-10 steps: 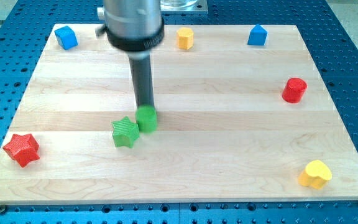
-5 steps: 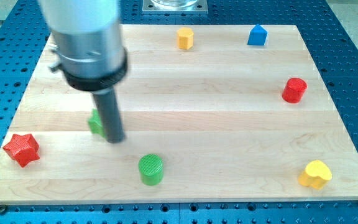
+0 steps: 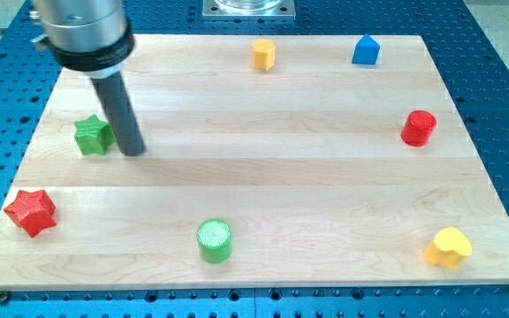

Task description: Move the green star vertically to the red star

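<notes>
The green star lies on the wooden board at the view's left, above and to the right of the red star, which sits near the board's lower left corner. My tip rests on the board just to the right of the green star, touching or nearly touching its right side. The rod rises from there to the arm's grey body at the view's top left.
A green cylinder stands near the bottom edge. An orange-yellow block and a blue block sit along the top edge. A red cylinder is at the right, a yellow heart-shaped block at the bottom right.
My tip has swept from the board's middle to the left and upward, carrying the green star up and left. The green cylinder was knocked down toward the bottom edge. The blue block at the top left is now hidden.
</notes>
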Motion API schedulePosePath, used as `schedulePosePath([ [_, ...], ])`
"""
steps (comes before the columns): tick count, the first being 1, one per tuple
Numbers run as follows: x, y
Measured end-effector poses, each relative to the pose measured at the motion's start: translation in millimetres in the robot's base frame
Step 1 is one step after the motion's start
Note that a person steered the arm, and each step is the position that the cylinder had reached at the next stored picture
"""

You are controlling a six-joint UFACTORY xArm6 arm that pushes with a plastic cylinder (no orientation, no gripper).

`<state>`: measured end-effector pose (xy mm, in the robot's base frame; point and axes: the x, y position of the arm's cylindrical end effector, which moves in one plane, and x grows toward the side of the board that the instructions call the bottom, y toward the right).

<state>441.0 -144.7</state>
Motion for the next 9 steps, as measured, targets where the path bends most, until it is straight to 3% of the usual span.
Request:
schedulePosePath([
  [4,-7.3,-70.7],
  [5,7.0,-75.7],
  [7,-21.4,-110.3],
  [8,-1.7,-81.8],
  [9,28.2,-145.2],
])
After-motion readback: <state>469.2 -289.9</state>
